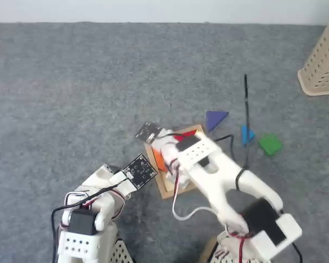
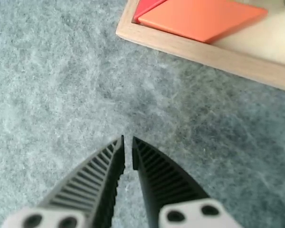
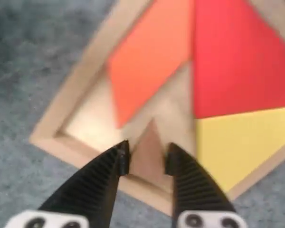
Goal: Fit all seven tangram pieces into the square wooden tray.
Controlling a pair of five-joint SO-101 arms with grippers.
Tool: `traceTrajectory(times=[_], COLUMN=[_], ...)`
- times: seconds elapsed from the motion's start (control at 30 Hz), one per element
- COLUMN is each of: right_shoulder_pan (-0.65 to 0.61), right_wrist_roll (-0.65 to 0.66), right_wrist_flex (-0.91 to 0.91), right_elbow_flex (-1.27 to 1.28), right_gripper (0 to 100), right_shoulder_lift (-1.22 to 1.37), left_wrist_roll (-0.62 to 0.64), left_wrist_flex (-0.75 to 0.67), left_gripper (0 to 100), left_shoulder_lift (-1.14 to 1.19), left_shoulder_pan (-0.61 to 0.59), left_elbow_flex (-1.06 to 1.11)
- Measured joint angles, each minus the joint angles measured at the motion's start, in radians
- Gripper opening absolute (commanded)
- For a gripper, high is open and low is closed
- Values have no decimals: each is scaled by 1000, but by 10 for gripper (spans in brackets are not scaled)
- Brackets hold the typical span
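Right claw [image 3: 147,154] closing on a small tan triangle [image 3: 150,140], at a corner of the tray [image 3: 72,95]. Orange piece [image 3: 147,57], red piece [image 3: 237,57] and yellow piece [image 3: 237,142] lie in the tray. Left claw [image 2: 128,142] closed on nothing, above the carpet [image 2: 61,71] near the tray rim. Blue triangle [image 1: 215,118], small blue piece [image 1: 247,133] and green piece [image 1: 270,144] lie on the carpet beyond the tray.

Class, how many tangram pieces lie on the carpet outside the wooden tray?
3: a dark blue triangle just beyond the tray, a small light blue piece by the black cable, and a green square beside that. The right arm above the tray may hide more.
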Motion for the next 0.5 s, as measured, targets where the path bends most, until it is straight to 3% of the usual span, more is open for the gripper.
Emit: traceTrajectory(times=[0.5], right_shoulder_pan=[29], right_wrist_roll=[92], right_wrist_flex=[135], right_elbow_flex=[-126], right_gripper=[7], right_shoulder_lift=[14], left_wrist_roll=[0], left_wrist_flex=[0], left_gripper=[27], left_shoulder_lift=[0], left_shoulder_pan=[0], left_elbow_flex=[0])
